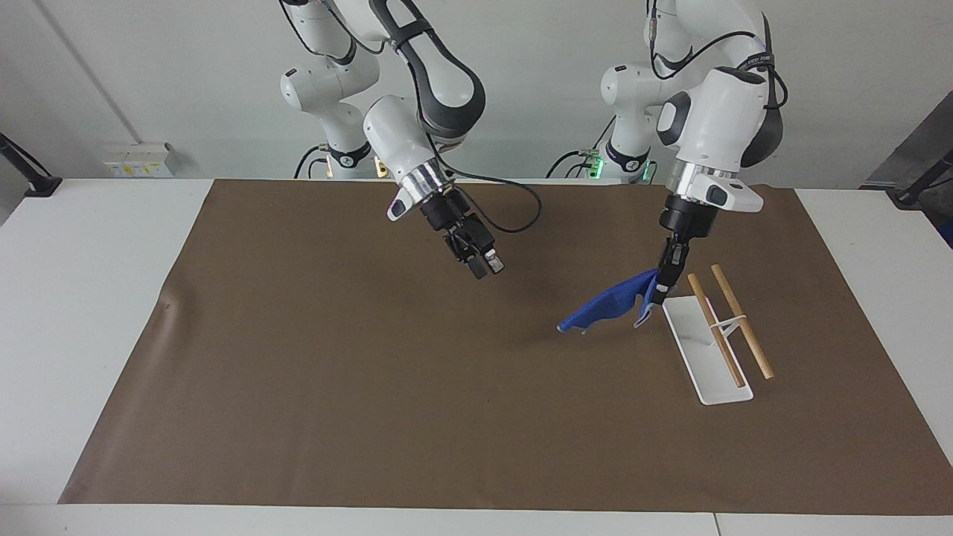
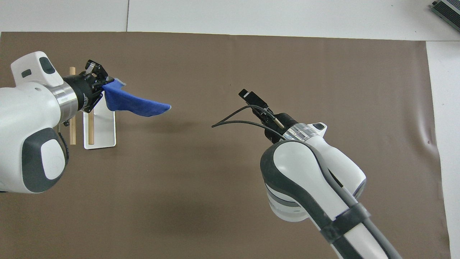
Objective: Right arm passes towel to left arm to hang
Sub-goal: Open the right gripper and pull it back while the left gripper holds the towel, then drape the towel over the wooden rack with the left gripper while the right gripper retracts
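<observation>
The royal-blue towel (image 1: pixel 607 307) hangs by one edge from my left gripper (image 1: pixel 665 286), which is shut on it. The towel trails out in the air toward the right arm's end of the table. In the overhead view the left gripper (image 2: pixel 104 86) holds the towel (image 2: pixel 134 104) over the rack's end farthest from the robots. My right gripper (image 1: pixel 484 266) is open and empty, raised over the brown mat near the table's middle. It also shows in the overhead view (image 2: pixel 251 97), well apart from the towel.
A white rack base (image 1: pixel 707 372) with two wooden rods (image 1: pixel 741 321) stands on the brown mat (image 1: pixel 335 372) toward the left arm's end. It shows in the overhead view (image 2: pixel 104 133) partly under the left arm. White table (image 1: pixel 89 260) surrounds the mat.
</observation>
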`<control>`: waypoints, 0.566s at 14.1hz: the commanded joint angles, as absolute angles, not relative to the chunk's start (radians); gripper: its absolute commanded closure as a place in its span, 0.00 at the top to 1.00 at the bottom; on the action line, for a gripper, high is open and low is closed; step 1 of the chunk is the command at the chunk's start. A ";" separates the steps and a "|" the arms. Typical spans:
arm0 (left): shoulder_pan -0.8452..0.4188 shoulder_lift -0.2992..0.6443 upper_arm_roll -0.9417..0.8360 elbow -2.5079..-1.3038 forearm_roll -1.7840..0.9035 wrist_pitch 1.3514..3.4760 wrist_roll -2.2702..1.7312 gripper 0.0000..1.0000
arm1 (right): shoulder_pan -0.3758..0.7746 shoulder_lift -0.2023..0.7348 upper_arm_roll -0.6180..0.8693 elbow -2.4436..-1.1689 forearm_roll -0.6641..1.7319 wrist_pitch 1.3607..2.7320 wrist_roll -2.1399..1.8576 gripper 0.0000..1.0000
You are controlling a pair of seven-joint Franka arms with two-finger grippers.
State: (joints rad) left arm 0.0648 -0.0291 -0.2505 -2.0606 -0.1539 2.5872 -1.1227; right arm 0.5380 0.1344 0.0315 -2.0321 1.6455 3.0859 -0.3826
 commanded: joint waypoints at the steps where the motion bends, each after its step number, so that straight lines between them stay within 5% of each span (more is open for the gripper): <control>1: 0.075 -0.028 -0.183 -2.040 -0.167 2.495 -1.048 0.00 | 0.482 0.150 0.041 -2.048 1.487 3.079 -0.451 1.00; 8: 0.078 -0.003 0.028 -1.985 -0.152 2.474 -0.871 0.00 | 0.344 0.156 0.035 -2.075 1.079 2.915 -0.489 1.00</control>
State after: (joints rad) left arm 0.0779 -0.0258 0.0167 -2.0238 -0.1536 2.5052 -0.9021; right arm 0.3998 0.1696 0.0306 -2.0557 1.1652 2.9819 -0.4521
